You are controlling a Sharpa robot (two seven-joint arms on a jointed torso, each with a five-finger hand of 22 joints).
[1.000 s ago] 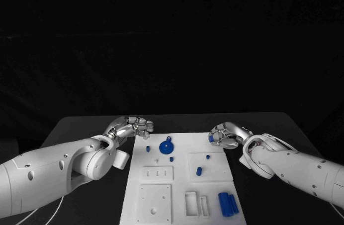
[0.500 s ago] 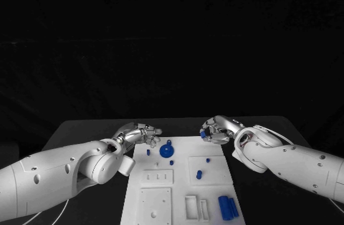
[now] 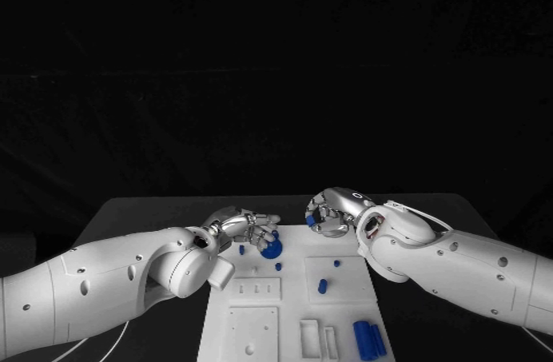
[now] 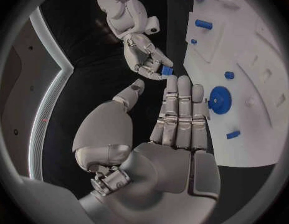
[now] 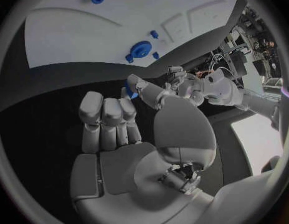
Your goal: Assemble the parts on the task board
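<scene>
The white task board lies in the middle of the black table. A round blue gear sits near its far edge, also seen from the wrists. My left hand hovers just beside the gear with partly bent fingers held close together and holds nothing. My right hand is over the board's far edge, across from the left hand. It pinches a small blue part between thumb and fingertips, its other fingers curled.
Small blue pegs stand on the board. Two blue cylinders lie at the near right corner. White recessed blocks sit on the near half. The table extends around the board.
Both hands have drawn toward each other over the board's far edge. The right came leftward with its blue part; the left slid right to the gear. The view has shifted slightly.
</scene>
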